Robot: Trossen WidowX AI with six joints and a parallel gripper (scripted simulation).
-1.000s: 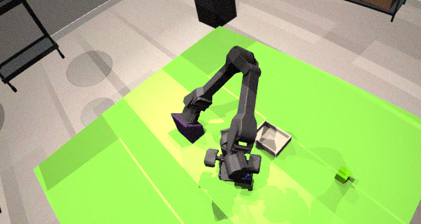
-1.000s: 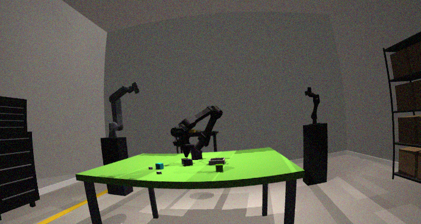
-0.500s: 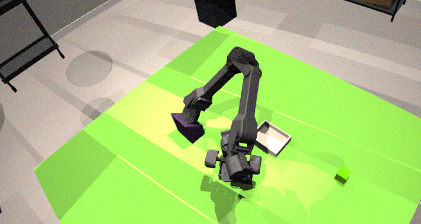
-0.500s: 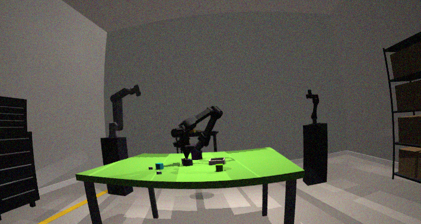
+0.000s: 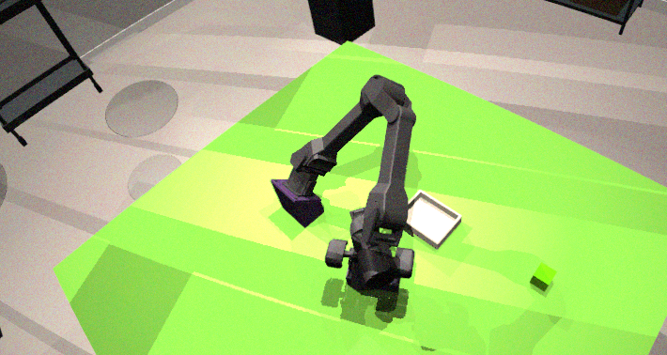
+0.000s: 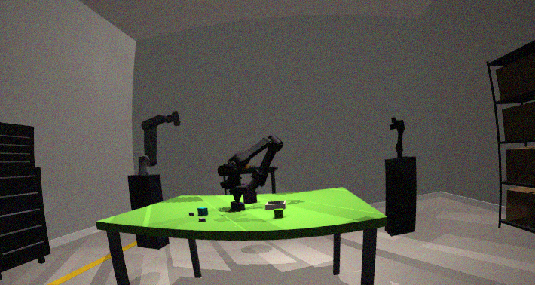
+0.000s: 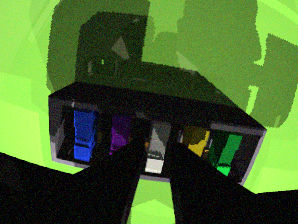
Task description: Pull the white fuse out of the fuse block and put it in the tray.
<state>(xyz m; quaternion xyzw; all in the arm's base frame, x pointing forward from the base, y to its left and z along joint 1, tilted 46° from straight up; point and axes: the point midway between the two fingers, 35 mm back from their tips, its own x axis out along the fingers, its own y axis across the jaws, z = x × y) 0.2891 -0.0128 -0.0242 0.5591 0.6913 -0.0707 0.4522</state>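
Observation:
The dark fuse block (image 7: 160, 99) (image 5: 301, 208) (image 6: 237, 206) stands on the green table. In the wrist view it holds a row of fuses: blue (image 7: 83, 136), purple (image 7: 121, 137), white (image 7: 154, 161), yellow (image 7: 194, 140) and green (image 7: 226, 151). My gripper (image 7: 157, 147) (image 6: 236, 199) is down at the block, with one dark finger on each side of the white fuse. The fingers stand narrowly apart and I see no grip on the fuse, which sits in its slot. The white-floored tray (image 5: 448, 233) (image 6: 275, 205) lies to the right of the arm's base and holds nothing.
A small green cube (image 5: 543, 276) (image 6: 278, 213) lies right of the tray. A teal cylinder (image 6: 203, 211) and small dark pieces (image 6: 202, 220) lie left of the block. The arm's base (image 5: 376, 261) stands behind the block. Black pedestals stand around the table.

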